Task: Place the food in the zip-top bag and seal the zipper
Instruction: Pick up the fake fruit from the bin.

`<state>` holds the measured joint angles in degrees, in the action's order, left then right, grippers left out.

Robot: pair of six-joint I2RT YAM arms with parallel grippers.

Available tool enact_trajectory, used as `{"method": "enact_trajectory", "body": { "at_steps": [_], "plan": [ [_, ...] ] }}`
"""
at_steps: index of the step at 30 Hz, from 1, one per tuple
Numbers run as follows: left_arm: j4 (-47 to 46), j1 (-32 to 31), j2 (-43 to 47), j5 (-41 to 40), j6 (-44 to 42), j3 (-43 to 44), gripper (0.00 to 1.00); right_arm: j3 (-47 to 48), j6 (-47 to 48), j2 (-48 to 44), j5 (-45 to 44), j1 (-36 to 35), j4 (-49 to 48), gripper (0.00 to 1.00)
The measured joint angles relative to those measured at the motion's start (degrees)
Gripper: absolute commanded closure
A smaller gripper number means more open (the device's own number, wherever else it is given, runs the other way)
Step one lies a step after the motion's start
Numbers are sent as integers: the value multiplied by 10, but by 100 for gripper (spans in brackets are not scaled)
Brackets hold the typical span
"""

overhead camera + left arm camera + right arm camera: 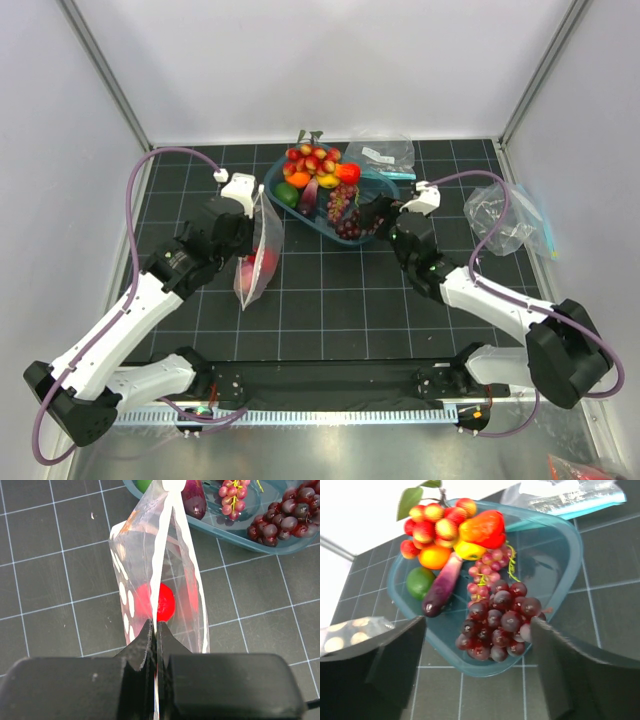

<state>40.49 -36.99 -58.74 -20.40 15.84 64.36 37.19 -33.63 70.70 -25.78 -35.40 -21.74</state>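
Note:
The dotted zip-top bag [262, 240] stands on edge left of the tray, mouth open. My left gripper [243, 237] is shut on one lip of it; in the left wrist view the jaws [156, 629] pinch the white zipper strip [160, 555]. A red tomato [161, 602] lies inside the bag [122, 555]. The dark purple grape bunch [346, 224] and the purple-pink eggplant [309, 194] lie in the blue tray [308, 226]. My right gripper [377, 214] is open at the tray's near right corner. In the right wrist view, my right gripper [476, 632] has its fingers on either side of the grapes [497, 622], not touching them.
The tray [560, 555] also holds a lime [420, 582], an orange, a red pepper, small red berries and a pale pink grape sprig. Two plain clear bags lie behind the tray [382, 151] and at the right [498, 215]. Walls close the back and both sides.

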Motion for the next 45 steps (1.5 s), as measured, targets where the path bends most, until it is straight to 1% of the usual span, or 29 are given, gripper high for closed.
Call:
{"method": "enact_trajectory", "body": {
  "at_steps": [4,8,11,16,21,23,28,32,44,45],
  "plan": [
    [0,0,0,0,0,0,100,42,-33,26,-7,7,56,1],
    [0,0,0,0,0,0,100,134,-56,87,-8,10,143,0],
    [0,0,0,0,0,0,100,194,-51,116,-24,5,204,0],
    [0,0,0,0,0,0,100,320,3,162,-53,2,326,0],
    [0,0,0,0,0,0,100,459,67,242,-43,2,435,0],
    [0,0,0,0,0,0,100,490,84,273,-34,2,472,1],
    [0,0,0,0,0,0,100,530,111,350,-21,6,572,0],
    [0,0,0,0,0,0,100,546,117,392,-23,10,633,0],
    [0,0,0,0,0,0,100,546,109,397,10,14,671,1],
    [0,0,0,0,0,0,100,546,109,398,17,14,672,3]
  ]
}}
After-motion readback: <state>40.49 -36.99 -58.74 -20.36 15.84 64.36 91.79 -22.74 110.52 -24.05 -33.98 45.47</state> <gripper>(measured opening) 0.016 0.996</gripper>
